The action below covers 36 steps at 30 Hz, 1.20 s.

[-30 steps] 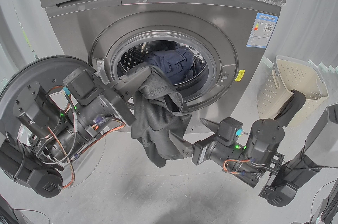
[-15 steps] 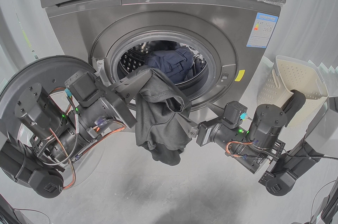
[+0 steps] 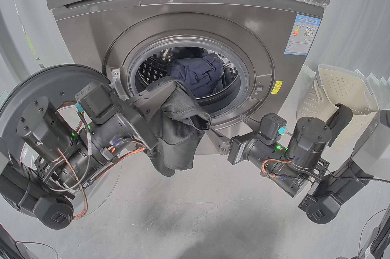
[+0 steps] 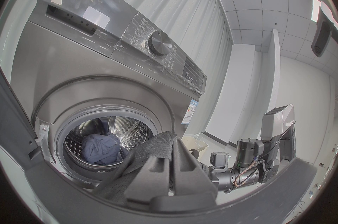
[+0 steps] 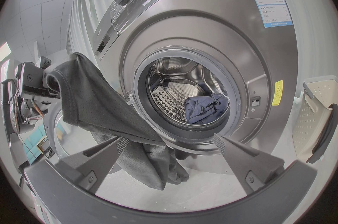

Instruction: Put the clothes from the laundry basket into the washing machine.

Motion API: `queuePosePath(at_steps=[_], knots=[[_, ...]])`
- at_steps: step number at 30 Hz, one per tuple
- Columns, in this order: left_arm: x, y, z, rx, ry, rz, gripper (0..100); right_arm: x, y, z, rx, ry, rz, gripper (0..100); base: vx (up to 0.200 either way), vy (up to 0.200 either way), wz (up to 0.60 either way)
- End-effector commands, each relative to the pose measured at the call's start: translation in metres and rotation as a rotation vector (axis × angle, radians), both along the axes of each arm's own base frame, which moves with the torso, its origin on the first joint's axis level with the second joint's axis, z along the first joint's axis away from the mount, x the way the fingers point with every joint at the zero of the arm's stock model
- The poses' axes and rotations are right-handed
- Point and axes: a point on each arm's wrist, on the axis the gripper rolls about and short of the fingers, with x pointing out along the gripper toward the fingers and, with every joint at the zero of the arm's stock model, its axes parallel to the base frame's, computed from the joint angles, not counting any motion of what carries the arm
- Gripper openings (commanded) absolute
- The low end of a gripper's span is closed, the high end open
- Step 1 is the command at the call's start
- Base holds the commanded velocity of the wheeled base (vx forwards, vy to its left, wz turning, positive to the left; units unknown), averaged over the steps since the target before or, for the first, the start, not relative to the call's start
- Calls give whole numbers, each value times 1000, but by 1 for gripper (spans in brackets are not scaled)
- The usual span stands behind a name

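Note:
The grey washing machine (image 3: pixel 183 24) stands with its round door (image 3: pixel 53 83) swung wide to the left. A navy garment (image 3: pixel 197 72) lies inside the drum. My left gripper (image 3: pixel 162 91) is shut on a dark grey garment (image 3: pixel 178 129) just in front of the drum's lower left rim. The cloth drapes off it and hangs toward the floor. My right gripper (image 3: pixel 225 125) is open, low at the right of the drum mouth, beside the hanging cloth. In the right wrist view the garment (image 5: pixel 98 105) hangs into the gap between the open fingers.
A cream laundry basket (image 3: pixel 349 89) stands right of the machine, with a black garment (image 3: pixel 339 117) hanging over its front rim. Bare grey floor lies in front of the machine. The open door takes up the space on the left.
My right gripper has moved from the garment's lower part and pulled back right toward the drum rim. The garment's hem has gathered up and swung left. The left gripper has barely moved.

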Motion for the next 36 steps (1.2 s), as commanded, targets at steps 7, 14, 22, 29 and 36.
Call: queuePosePath(at_steps=[7,14,22,29,36], knots=[[0,0,0,1,1,-1,0,13,13,-13,-10,11,4,100,0,0,0],[-1,0,-2,5,8,-1,0,23,21,-1,36,-37,2,100,0,0,0],[0,0,-8,20,27,1,0,16,15,24,90,-98,4,100,0,0,0],[3,0,-8,18,27,6,0,11,10,30,97,-106,16,100,0,0,0],[2,1,-2,0,9,4,0,23,26,-10,35,-38,34,100,0,0,0]])
